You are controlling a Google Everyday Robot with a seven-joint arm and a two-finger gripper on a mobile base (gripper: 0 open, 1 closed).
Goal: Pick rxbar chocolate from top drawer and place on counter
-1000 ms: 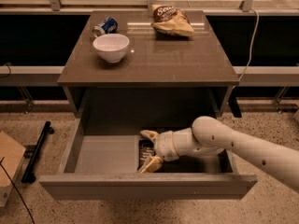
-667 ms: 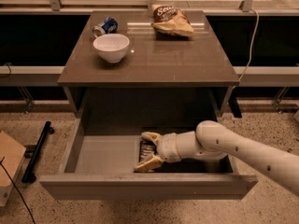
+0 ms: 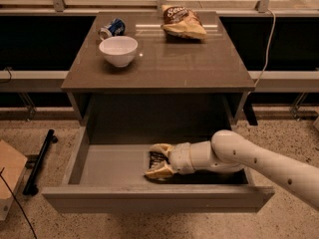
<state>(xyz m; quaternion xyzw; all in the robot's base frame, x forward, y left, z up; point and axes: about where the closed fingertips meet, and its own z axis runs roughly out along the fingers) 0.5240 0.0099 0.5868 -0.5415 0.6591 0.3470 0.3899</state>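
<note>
Since the view of a second ago little has shifted. The arm (image 3: pixel 249 158) has drawn its elbow slightly to the right, and the two fingers (image 3: pixel 160 149) stand closer together. The bar between them lies in the same spot.

Gripper position: I find the gripper (image 3: pixel 158 161) inside the top drawer (image 3: pixel 109 166), low over the floor. It is about midway across and nearer the front panel than the back. It reaches in from the right, with the white arm crossing above the drawer's right front corner.

Claw state: one finger sits at the far side of the rxbar chocolate (image 3: pixel 155 158) and the other at its near side. Both appear to touch the wrapper, so I record the claw as pinching the bar.

Task item: the black wrapper with white lettering shows only in the gap between the fingers. From this view the bar looks to be resting on the light grey drawer floor, not raised from it.

Drawer: it is pulled open toward the camera, and I see nothing else lying on the visible floor left of the gripper.

Counter (image 3: pixel 169 66):
- A white bowl (image 3: pixel 118 50) stands upright at the left.
- A blue-and-white can (image 3: pixel 112 28) lies on its side just behind the bowl. I cannot tell whether the two touch.
- A tan chip bag (image 3: pixel 182 23) lies at the back, right of the middle and well apart from the bowl.
</note>
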